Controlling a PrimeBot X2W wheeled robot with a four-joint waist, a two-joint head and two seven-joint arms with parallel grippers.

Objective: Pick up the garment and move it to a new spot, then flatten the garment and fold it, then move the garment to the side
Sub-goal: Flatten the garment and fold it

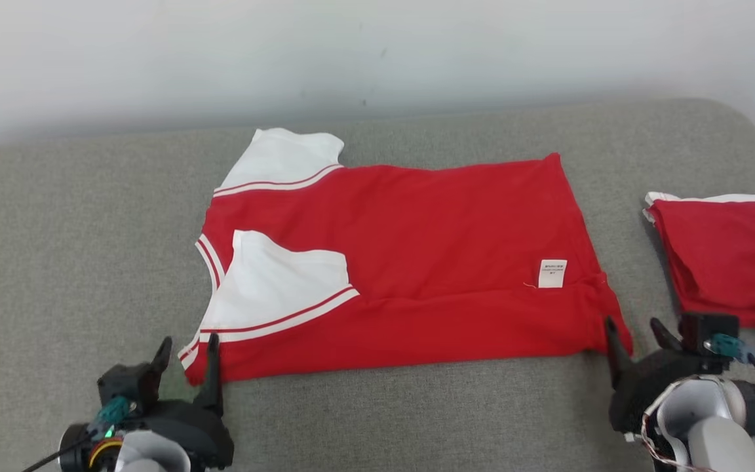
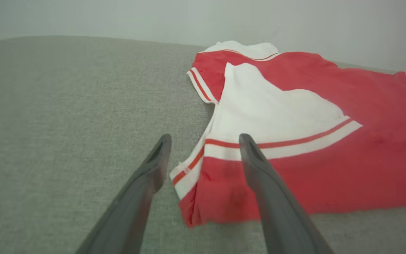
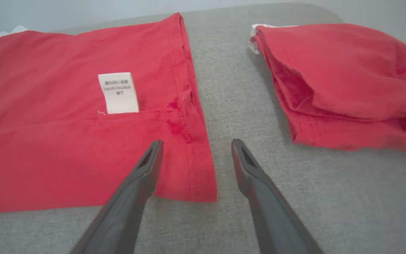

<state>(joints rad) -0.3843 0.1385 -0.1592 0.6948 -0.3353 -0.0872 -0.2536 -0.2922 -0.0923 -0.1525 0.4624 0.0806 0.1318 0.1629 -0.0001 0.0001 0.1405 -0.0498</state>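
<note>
The red cotton shirt with white sleeves (image 1: 417, 262) lay spread on the grey fabric surface (image 1: 56, 262) (white care label showing). My left gripper (image 1: 189, 341) stood open over its shoulder corner and my right gripper (image 1: 632, 322) stood open at its hem corner, near a folded red garment (image 1: 725, 262).

A grey woven upholstered surface (image 1: 417, 406) spreads across the head view, its far corner rounded at two o'clock. Behind it, from ten through twelve to two o'clock, stands a plain pale wall (image 1: 377, 52), softly and evenly lit
</note>
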